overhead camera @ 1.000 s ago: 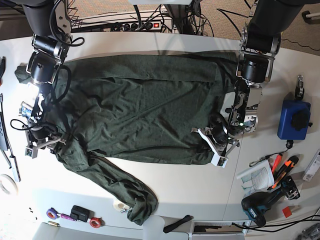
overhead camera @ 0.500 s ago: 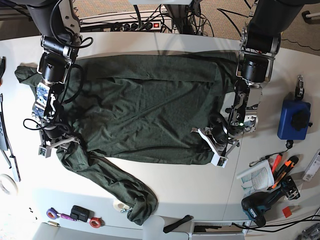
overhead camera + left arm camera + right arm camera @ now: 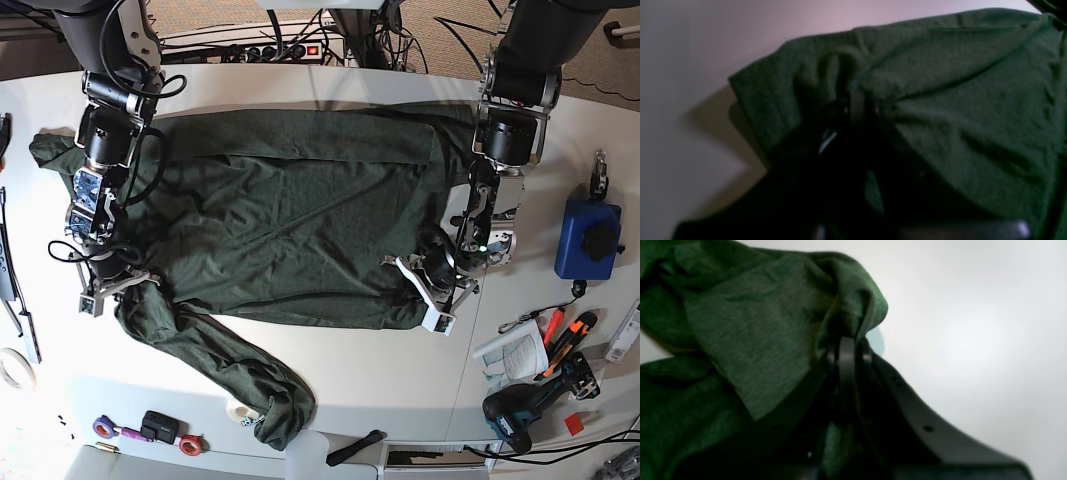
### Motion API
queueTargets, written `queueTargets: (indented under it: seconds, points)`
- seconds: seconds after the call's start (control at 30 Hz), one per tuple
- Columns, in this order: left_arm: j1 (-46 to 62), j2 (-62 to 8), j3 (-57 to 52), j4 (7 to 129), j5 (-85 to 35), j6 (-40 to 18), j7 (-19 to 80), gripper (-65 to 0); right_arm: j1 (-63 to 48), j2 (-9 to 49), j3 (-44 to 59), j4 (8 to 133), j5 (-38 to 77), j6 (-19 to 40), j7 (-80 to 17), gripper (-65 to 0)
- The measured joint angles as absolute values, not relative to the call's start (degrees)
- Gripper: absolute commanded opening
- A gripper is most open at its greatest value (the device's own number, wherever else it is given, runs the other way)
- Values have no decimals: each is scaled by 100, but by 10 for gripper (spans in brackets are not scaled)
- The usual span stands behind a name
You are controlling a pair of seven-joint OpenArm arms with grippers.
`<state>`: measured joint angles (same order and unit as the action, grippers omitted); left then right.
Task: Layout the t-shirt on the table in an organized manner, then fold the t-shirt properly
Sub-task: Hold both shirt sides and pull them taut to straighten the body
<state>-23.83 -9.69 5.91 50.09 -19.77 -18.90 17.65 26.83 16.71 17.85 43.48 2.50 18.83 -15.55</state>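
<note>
Since a second ago my right fingers [image 3: 846, 350] have clamped the t-shirt [image 3: 300, 230]'s shoulder edge; left fingers [image 3: 857, 103] pinch the opposite corner, for spreading flat.

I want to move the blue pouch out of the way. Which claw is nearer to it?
Left. The left claw sits at the shirt's edge beside the pouch; the right claw is across the shirt.

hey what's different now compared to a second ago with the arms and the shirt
The right gripper shifted toward the shirt's middle and closed on the t-shirt at its shoulder edge. The left gripper stayed shut on the opposite corner; the shirt itself lies as before on the table.
</note>
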Motion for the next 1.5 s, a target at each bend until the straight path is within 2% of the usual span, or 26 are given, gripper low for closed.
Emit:
queueTargets:
  seconds: [0.17,0.57,1.37,1.43,1.5]
  points:
    - [-2383,-967,591,5006,-1975,-1887,1765,-650,2683,1846,1785,4348,137,1496,-1472,-650]
    - [-2383,-969,591,5009,-1977,-1887,1765,-650,2683,2257,1785,4348,145,1455,-1048,-650]
    - [-2383,-969,591,5006,-1977,-1887,1765,-650,2683,2265,1785,4348,148,1452,-1271,-650]
    - [-2381,-969,591,5006,-1977,-1887,1765,-650,2683,2265,1785,4348,141,1452,-1280,-622]
    - [-2383,-967,591,5006,-1977,-1887,1765,-650,2683,2265,1785,4348,-75,1452,-1186,-562]
